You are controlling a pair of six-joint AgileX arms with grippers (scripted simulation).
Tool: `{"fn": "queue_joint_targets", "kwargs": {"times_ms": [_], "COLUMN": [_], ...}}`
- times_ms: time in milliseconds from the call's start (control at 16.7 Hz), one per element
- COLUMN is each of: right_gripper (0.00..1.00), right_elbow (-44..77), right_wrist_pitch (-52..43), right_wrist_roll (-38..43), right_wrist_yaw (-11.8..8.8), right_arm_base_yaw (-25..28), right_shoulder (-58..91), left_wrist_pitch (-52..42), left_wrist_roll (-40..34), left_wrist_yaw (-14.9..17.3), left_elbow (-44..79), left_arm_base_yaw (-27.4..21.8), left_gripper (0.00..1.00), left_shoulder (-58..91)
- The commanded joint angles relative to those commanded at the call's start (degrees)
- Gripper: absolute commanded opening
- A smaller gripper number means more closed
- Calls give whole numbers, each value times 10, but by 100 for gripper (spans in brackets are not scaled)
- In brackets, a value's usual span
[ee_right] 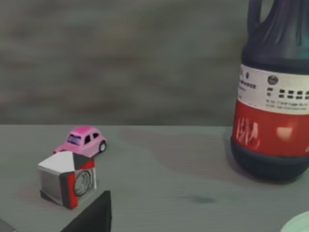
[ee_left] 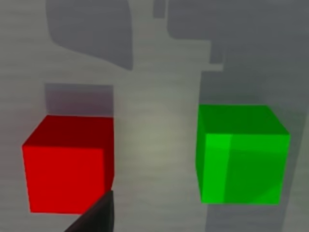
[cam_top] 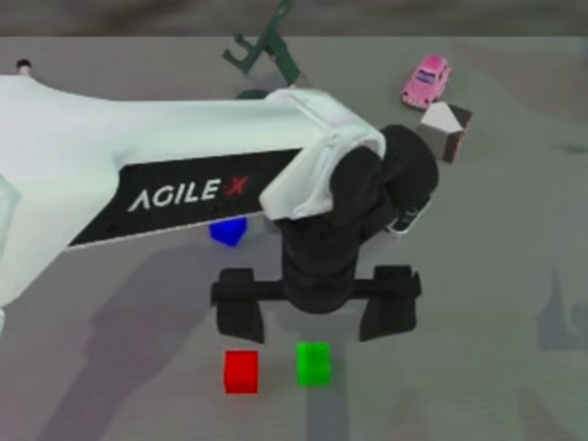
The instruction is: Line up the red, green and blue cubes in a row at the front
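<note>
Behind the left gripper (cam_top: 317,312), whose fingers are spread and empty above the red cube (cam_top: 241,371) and green cube (cam_top: 313,362), lies the blue cube (cam_top: 227,231), under the arm.

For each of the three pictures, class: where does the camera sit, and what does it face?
Top view: above the table, looking down on the left gripper, open over the red cube and green cube; blue cube behind.
Left wrist view: faces both cubes, shared with the top.
Right wrist view: faces the pink toy car, also seen from the top.
</note>
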Motion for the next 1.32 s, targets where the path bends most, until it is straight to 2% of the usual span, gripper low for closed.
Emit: {"fn": "queue_joint_targets", "kwargs": {"times_ms": [180,480,660,840,1320], "right_gripper": [100,100,100,100,100], "right_elbow": [0,0,0,0,0], "right_wrist_pitch": [0,0,0,0,0], "right_wrist_roll": [0,0,0,0,0], "right_wrist_yaw": [0,0,0,0,0], "right_arm_base_yaw": [0,0,0,0,0], "right_shoulder": [0,0,0,0,0], "left_wrist_pitch": [-46,-47,-54,-68,-110], "left_wrist_roll": [0,1,40,132,459], "left_wrist_yaw": [0,0,0,2,12], "left_elbow": [33,35,59,107,252], "left_arm_base_yaw": [4,2,20,61,208], "left_gripper": [100,100,100,100,100], "left_shoulder": [-19,-19,-1,36,149]}}
